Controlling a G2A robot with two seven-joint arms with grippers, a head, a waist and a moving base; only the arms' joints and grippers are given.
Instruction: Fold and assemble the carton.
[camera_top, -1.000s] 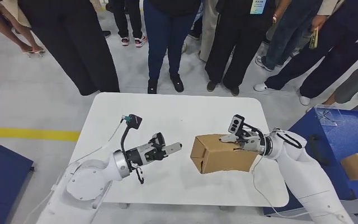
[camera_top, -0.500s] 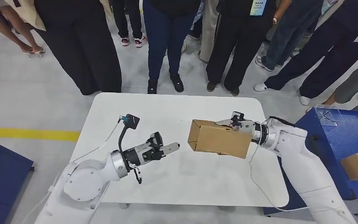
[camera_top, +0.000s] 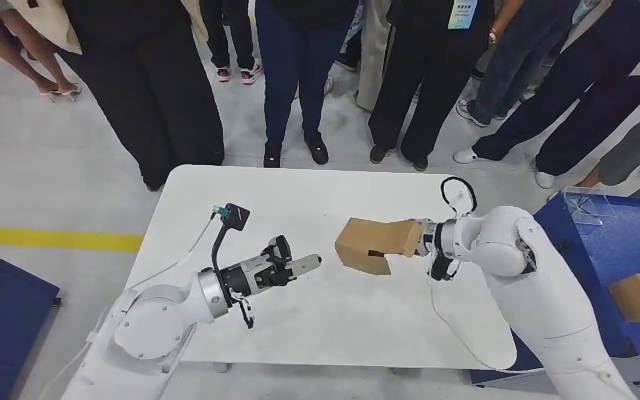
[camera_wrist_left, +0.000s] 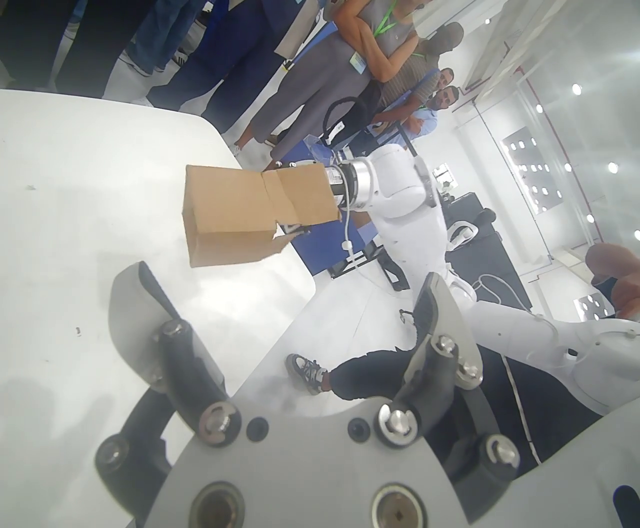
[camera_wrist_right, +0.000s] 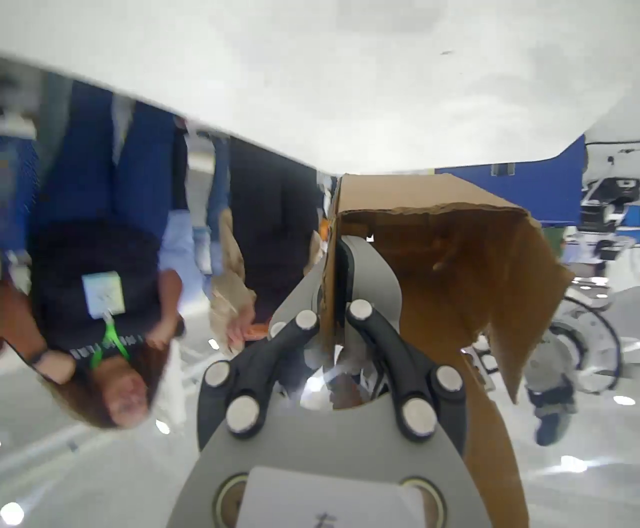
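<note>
Since one second ago the right arm has rolled its wrist over and turned the carton (camera_top: 375, 247) with it, so that the box now shows shorter from above. The left arm has kept its place.

Finding 1: the right gripper (camera_wrist_right: 335, 260) is clamped on one wall of the carton at its open end, one finger inside and one outside.

Finding 2: the carton appears to be held off the table (camera_top: 300, 200), over its right half, well in from the edges.

Finding 3: the left gripper (camera_wrist_left: 285, 277) hangs over the middle of the table with its fingers spread and nothing between them. It points at the carton and is near it, not touching.

Assessment: the body looks squared up into a box shape. At the held end the flaps stand loose and unfolded, so that end remains to be closed. Whether the far end is shut cannot be told.
</note>
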